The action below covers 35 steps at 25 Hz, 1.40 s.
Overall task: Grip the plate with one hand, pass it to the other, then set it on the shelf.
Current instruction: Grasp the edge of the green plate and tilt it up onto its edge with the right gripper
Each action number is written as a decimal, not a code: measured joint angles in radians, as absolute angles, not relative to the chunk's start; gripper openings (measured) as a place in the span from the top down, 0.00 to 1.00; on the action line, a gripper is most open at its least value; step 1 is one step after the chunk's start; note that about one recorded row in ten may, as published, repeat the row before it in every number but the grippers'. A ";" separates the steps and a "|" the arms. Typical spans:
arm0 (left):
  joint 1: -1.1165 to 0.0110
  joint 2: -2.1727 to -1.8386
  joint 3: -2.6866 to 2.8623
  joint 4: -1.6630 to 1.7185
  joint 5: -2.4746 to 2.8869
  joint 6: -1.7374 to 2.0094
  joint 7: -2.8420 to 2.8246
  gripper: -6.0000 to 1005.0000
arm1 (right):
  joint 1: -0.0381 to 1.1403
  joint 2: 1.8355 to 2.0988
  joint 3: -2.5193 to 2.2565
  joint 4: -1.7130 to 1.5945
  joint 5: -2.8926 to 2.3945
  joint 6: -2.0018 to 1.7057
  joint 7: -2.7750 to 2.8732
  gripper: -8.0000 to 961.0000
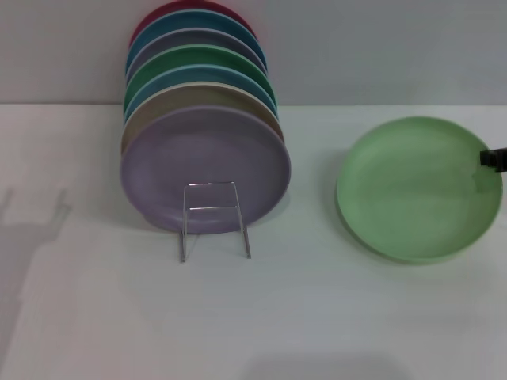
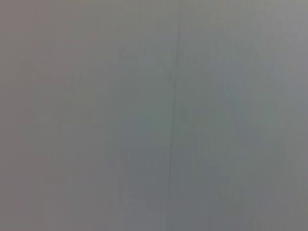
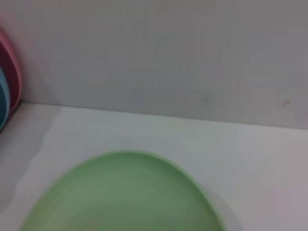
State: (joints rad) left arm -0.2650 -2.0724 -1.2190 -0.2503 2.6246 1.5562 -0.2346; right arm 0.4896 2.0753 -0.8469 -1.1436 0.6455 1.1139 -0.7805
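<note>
Setting: white table [image 1: 317, 317] against a pale grey wall [image 1: 380, 47], seen from my head camera.
Plate: the mint-green plate [image 1: 412, 186] lies on the table, its far right rim just by my right pincer; my right wrist camera looks across the plate [image 3: 125, 192] toward the wall.
Right pincer: only a black tip [image 1: 493, 159] shows at the frame's right edge, at the plate's rim; I cannot tell whether it is open, closed or gripping.
Left pincer: out of sight; its wrist camera shows only a blank grey surface [image 2: 96, 115] with a thin vertical seam.
Shelf: the silver wire rack [image 1: 212, 218] stands well to the left of my right pincer, its front loop upright, apart from the plate.
Stack: a lilac plate [image 1: 204, 166] leans foremost in the rack, with tan, blue, emerald, lavender, teal and dark red plates [image 1: 194, 16] ranked behind it.
</note>
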 joint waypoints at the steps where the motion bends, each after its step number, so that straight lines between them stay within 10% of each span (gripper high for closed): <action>1: -0.265 -2.072 -1.219 -0.251 2.625 1.555 -0.235 0.14 | 0.488 2.076 -0.856 -1.150 0.646 1.110 -0.781 0.96; 35: -0.259 -2.071 -1.221 -0.248 2.625 1.559 -0.235 0.14 | 0.293 2.088 -1.335 -1.457 0.590 0.717 -0.805 0.97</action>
